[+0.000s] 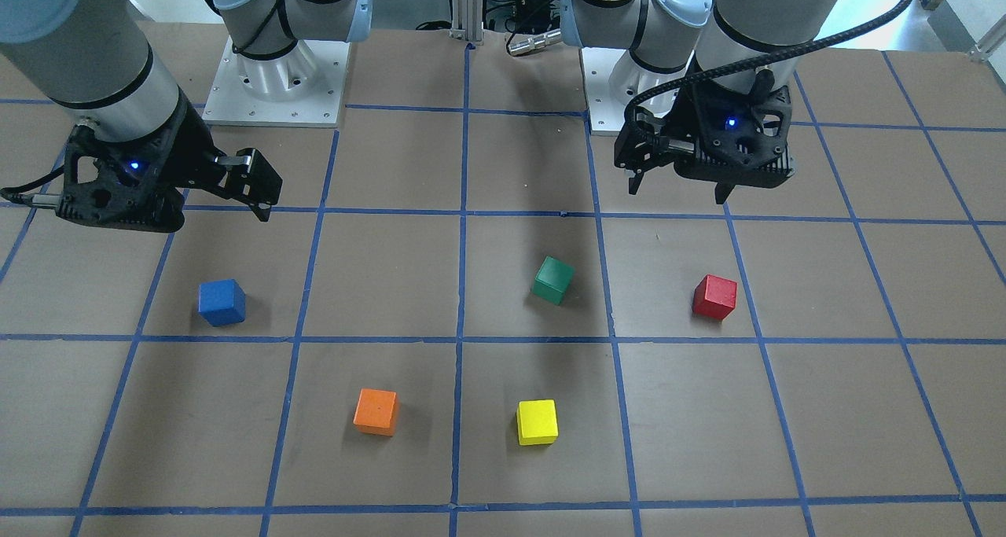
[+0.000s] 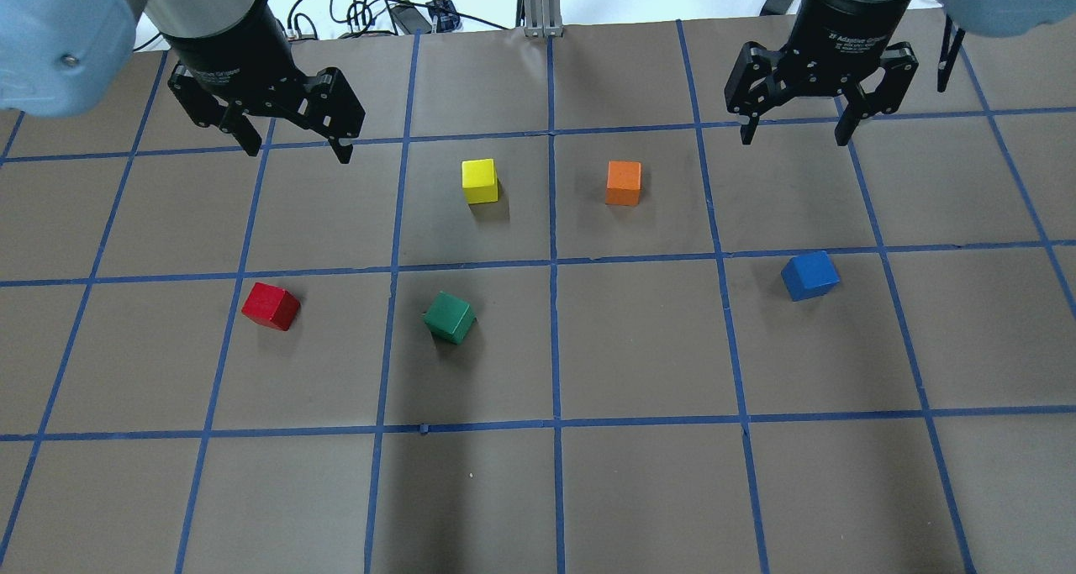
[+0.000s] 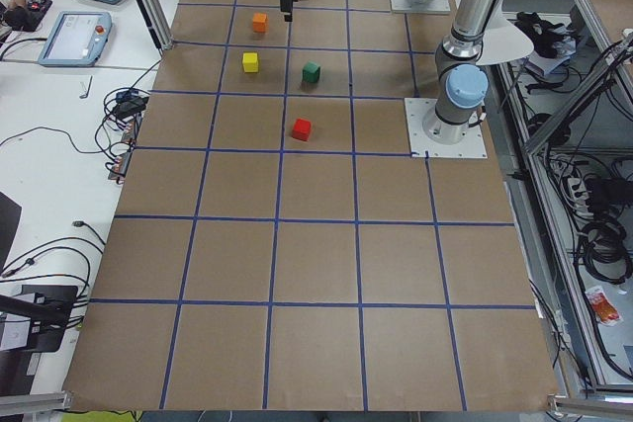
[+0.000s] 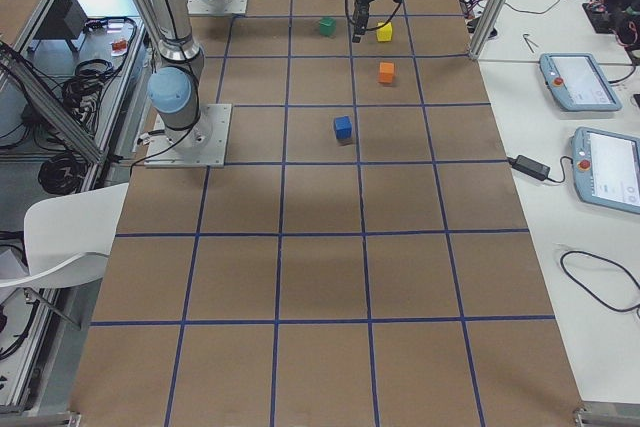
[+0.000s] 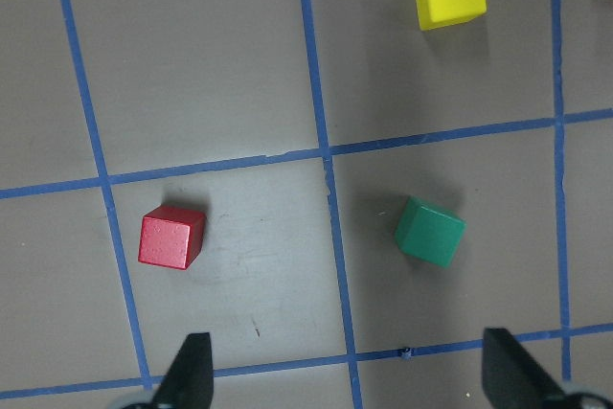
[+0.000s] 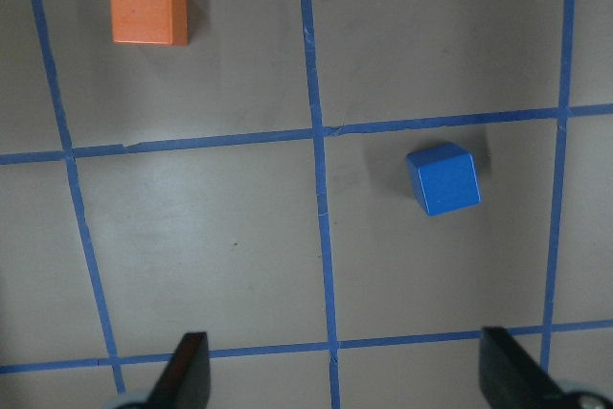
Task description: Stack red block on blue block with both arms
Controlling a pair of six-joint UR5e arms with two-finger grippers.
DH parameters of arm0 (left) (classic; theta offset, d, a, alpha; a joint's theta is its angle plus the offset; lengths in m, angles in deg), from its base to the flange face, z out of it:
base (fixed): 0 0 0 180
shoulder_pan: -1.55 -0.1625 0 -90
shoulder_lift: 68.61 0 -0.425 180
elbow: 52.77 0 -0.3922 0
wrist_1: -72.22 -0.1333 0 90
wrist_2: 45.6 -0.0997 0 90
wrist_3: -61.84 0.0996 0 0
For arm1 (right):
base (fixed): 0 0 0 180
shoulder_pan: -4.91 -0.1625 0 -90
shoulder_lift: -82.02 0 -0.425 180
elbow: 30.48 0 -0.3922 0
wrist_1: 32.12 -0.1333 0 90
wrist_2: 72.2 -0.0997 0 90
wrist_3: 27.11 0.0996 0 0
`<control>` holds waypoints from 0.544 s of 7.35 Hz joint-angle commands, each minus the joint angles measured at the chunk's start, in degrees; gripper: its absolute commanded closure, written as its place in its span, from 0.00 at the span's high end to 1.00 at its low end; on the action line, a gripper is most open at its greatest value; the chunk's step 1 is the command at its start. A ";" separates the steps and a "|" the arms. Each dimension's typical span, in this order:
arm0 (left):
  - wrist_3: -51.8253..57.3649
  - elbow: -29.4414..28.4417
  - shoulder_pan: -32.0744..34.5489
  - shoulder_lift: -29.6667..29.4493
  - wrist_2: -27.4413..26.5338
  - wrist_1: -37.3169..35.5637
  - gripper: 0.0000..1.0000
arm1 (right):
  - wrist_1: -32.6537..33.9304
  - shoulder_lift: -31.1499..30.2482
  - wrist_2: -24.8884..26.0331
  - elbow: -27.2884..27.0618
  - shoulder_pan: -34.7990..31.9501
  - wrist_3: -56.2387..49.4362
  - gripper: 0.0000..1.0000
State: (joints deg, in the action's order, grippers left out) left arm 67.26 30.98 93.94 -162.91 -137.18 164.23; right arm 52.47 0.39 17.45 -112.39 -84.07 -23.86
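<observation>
Judging the task as hardly begun, with nothing stacked on anything. Seeing the red block [image 2: 270,306] sitting alone on the tabletop [image 2: 630,347], on the robot's left side, and the blue block [image 2: 810,276] sitting well apart from it, on the right side. Noting the green block [image 2: 450,318] lying between the two, nearer to the red one, and the yellow block [image 2: 480,181] and the orange block [image 2: 623,182] lying farther out from the robot.

Finding the left claw [image 2: 296,152] spread wide and holding nothing, hanging in the air and touching no block. Finding the right claw [image 2: 794,137] spread wide and empty in the same way. Guessing that both are hanging rather high, roughly over the red and the blue block each, though the fixed views are not agreeing well enough for saying exactly where.

Counting everything as left to do: lowering onto the red block, closing on it, carrying it across, probably passing it to the right arm, and setting it squarely on the blue one.

Describing the red block as a small matte cube, resting flat inside one square of the grid lines [image 2: 552,263], turned at an angle to them and touching none. Describing the blue block as the same size, also a little turned, with its top face free.
</observation>
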 commanded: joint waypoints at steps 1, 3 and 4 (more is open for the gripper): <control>0.55 -0.42 0.25 0.16 -0.18 -1.64 1.00 | -0.12 -0.29 0.00 0.00 0.03 0.08 1.00; 0.47 0.36 0.25 0.16 0.08 -2.36 1.00 | -0.12 -0.29 0.00 0.00 0.03 0.08 1.00; 0.47 0.10 0.25 0.42 -0.27 -2.27 1.00 | -0.04 -0.46 0.00 0.09 0.03 0.08 1.00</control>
State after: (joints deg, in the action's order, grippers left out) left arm 67.71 31.12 94.19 -162.68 -137.23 162.05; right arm 52.37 0.07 17.45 -112.38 -84.04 -23.77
